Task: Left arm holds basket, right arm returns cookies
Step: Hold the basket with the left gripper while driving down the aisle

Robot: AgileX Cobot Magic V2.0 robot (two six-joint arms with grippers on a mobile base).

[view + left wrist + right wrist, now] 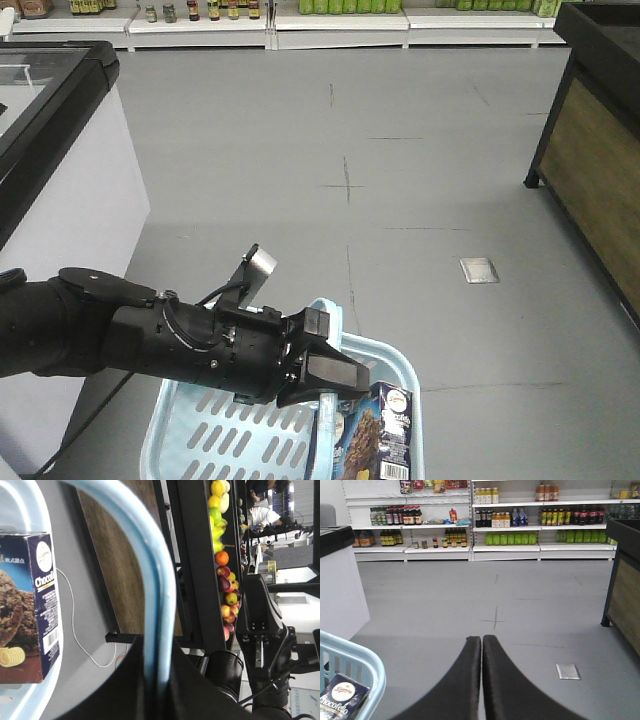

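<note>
the cookies [385,432] sit in the basket [200,435] at its right end, just right of the handle [327,415], which the left gripper [335,385] grips from above. a freezer [60,180] lies to the left, a stand [600,150] to the right, and shelves [330,25] run far behind, with a floor plate [479,270] between basket and stand.

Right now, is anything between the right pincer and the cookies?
Yes. The basket wall stands between the right pincer and the cookies inside it. The left pincer, gripping the handle, sits just above them.
</note>
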